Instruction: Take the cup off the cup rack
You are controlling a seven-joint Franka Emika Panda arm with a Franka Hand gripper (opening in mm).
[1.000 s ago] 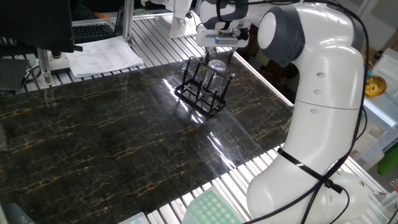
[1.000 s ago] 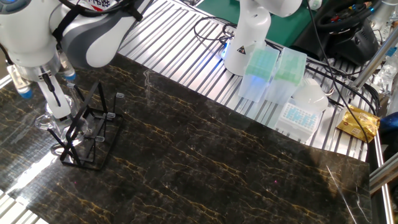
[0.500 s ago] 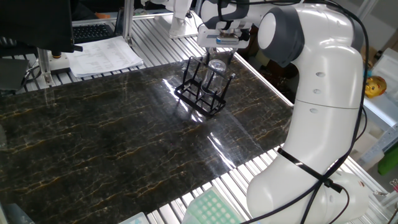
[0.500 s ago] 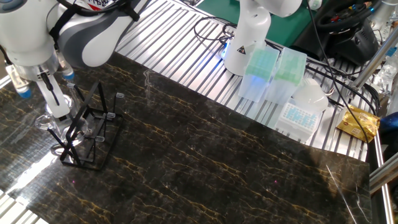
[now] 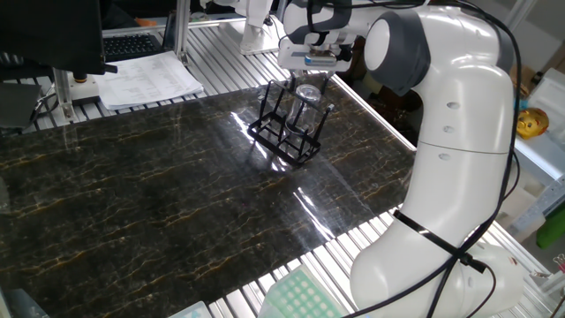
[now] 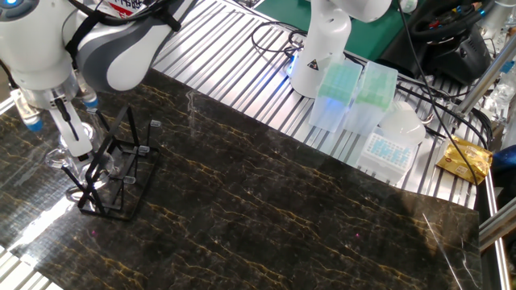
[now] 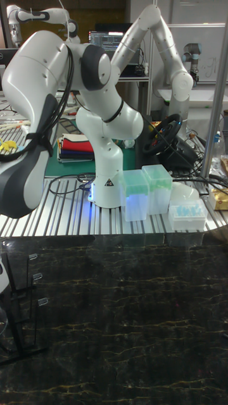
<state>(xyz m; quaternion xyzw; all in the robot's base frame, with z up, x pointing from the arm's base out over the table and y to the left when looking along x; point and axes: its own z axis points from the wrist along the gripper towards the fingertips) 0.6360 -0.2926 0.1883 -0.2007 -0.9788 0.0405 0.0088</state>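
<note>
The cup [image 5: 307,97] is clear glass and stands on the far end of the black wire cup rack [image 5: 284,132], near the table's back edge. In the other fixed view the cup [image 6: 56,158] shows faintly at the left end of the rack [image 6: 113,173]. My gripper [image 5: 311,64] hangs straight over the cup, pointing down. Its fingers [image 6: 31,119] stand apart on either side of the cup's top, so the gripper [image 6: 60,110] looks open. The tall fixed view shows only the rack [image 7: 28,310] at its left edge.
Papers [image 5: 146,79] and a keyboard lie on the slatted bench behind the dark marble table [image 5: 159,194]. Green and clear pipette-tip boxes [image 6: 355,93] and a second robot base [image 6: 318,48] stand past the table's far side. A yellow packet [image 6: 466,157] lies at the right.
The gripper has shifted very slightly over the cup, a little lower. The cup and the rack have not moved.
</note>
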